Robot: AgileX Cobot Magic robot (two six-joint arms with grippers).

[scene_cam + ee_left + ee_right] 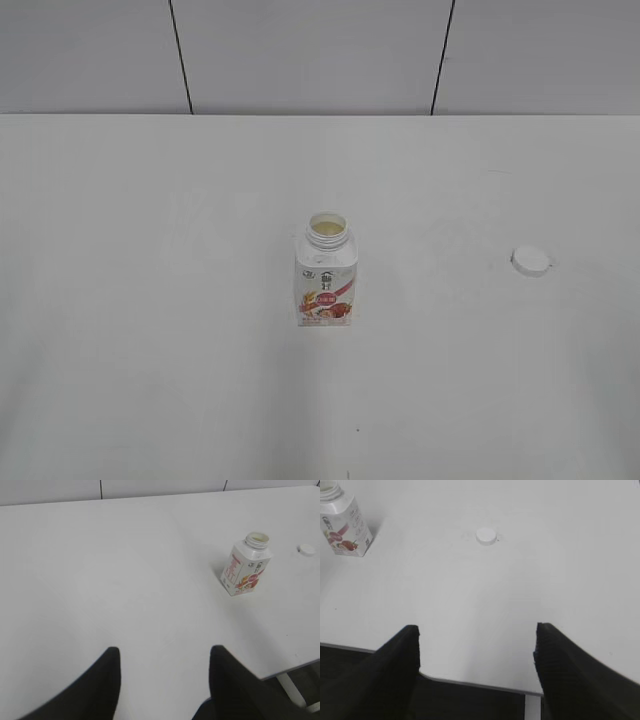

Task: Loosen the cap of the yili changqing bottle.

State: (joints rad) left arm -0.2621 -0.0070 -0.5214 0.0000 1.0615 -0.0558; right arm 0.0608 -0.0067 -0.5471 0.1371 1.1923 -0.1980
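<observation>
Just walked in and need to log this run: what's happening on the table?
Nothing is being handled. The yili changqing bottle stands upright with its neck open, and the cap lies apart on the table to its right. The left gripper and right gripper are both open, empty, back near the table's edge.

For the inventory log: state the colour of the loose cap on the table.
White; the cap shows best in the right wrist view.

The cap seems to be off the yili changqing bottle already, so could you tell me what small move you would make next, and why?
Probably none beyond keeping both arms back. The cap lies flat on the table, well apart from the upright bottle, whose neck stands open. The left gripper and right gripper are open, empty and far from both, so the loosening looks done.
</observation>
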